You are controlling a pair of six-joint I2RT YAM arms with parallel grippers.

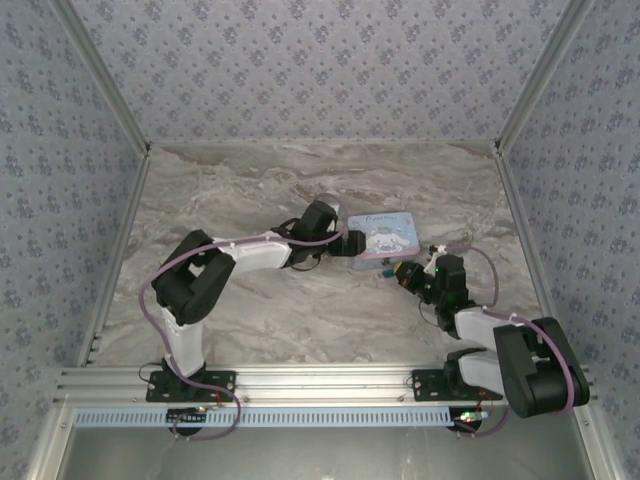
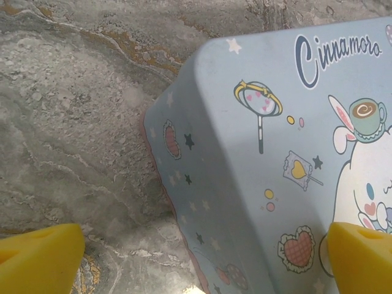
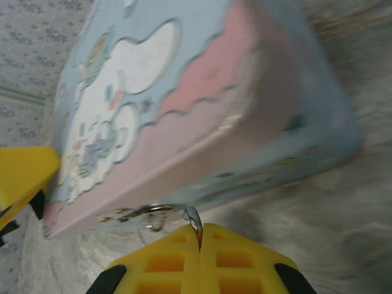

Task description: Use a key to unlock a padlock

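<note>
We see only part of the padlock's shackle, at the tips of the right fingers (image 3: pixel 245 260); the blurred tin (image 3: pixel 214 110) runs off-frame.

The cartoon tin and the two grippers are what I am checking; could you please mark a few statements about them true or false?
1. The right gripper is shut on the padlock's metal shackle. True.
2. The left gripper is shut. False: its fingers stand wide apart, one over the tin and one over the table.
3. The tin is plain red. False: it is light blue with cartoon prints.
4. In the top view, the left gripper is at the tin's left side and the right gripper is by its near edge. True.
</note>
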